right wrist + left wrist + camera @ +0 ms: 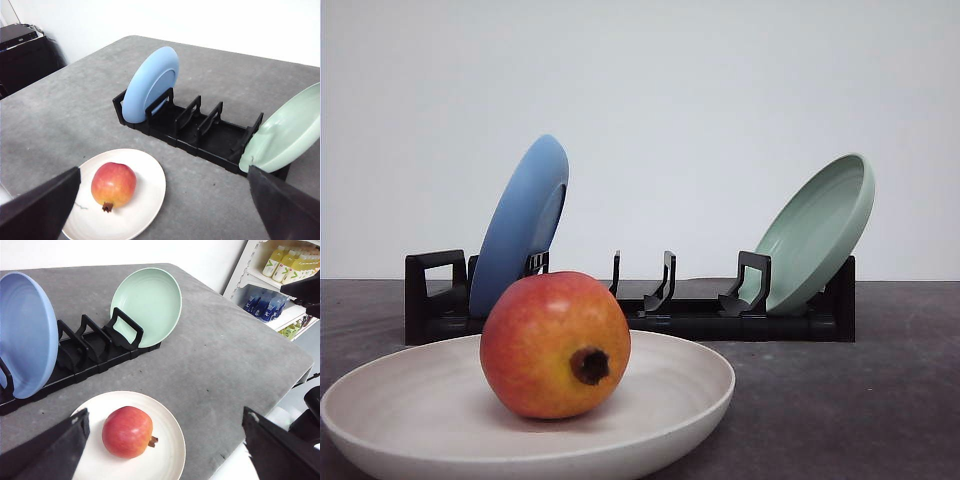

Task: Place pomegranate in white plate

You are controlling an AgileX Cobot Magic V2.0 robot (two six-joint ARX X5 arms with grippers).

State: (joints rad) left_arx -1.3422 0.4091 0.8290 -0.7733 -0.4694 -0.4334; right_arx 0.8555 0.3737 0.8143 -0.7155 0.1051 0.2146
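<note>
I see the pomegranate [555,345] resting inside the white plate [680,395], low and left of centre in the front view, sitting a little right of the plate's middle. The fruit is nearly round, so it has no clear long axis; its dark crown stub faces toward the camera and slightly right in the front view. From the left wrist camera the pomegranate [127,431] lies on the white plate [167,460] near the bottom centre of the frame.

Behind the plate, a black rack [700,315] stands on the grey counter [880,400], with a blue plate [520,225] leaning in its left end and a green plate [815,235] leaning at its right end.

The left tool [165,447] and the right tool [162,207] both have their fingers spread wide, gripping nothing, with the plate between them at the lower edge.
</note>
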